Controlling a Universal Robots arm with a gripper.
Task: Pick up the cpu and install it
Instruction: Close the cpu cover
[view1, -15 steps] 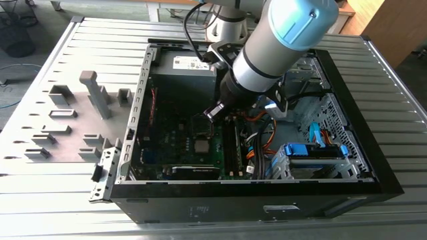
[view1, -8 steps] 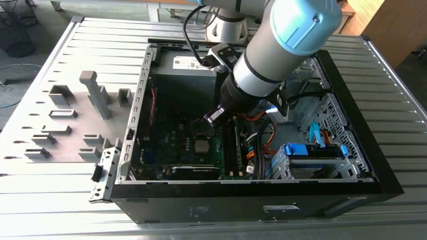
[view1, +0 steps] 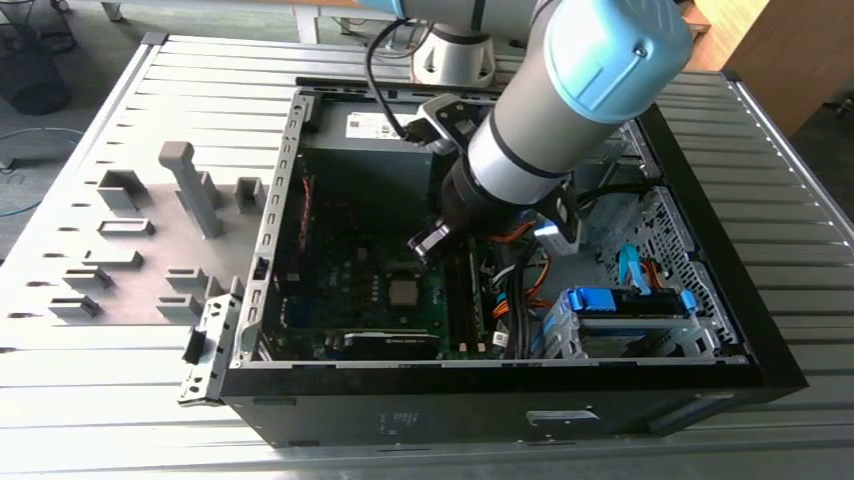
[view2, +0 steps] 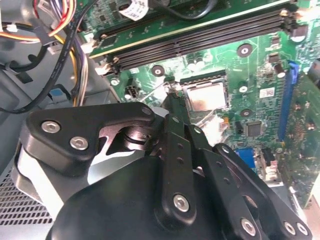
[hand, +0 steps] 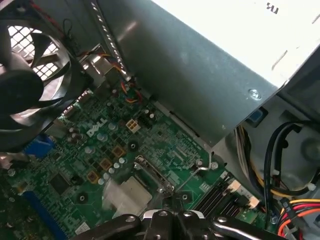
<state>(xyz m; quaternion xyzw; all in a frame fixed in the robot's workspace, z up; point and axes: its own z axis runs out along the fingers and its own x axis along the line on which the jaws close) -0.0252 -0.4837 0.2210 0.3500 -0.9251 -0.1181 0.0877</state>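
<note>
The cpu (view1: 398, 292) is a small silver square lying flat in its socket on the green motherboard (view1: 350, 275) inside the open computer case. It appears in both wrist views, in the second wrist view as the cpu (view2: 206, 97) and in the first as the cpu (hand: 131, 192). My gripper (view1: 427, 243) hangs inside the case, just above the board and beside the socket on the exterior view's right. Its black fingers meet at a point and hold nothing; the gripper (view2: 172, 97) tip sits next to the socket's corner, apart from the chip.
The black case wall (view1: 507, 385) rings the board. A fan (hand: 25, 85) and the power supply box (hand: 210, 65) stand close by. Memory slots (view2: 200, 37), bundled cables (view1: 514, 290) and a blue drive bay (view1: 627, 305) crowd the exterior view's right. Grey holder blocks (view1: 194, 190) stand outside the case.
</note>
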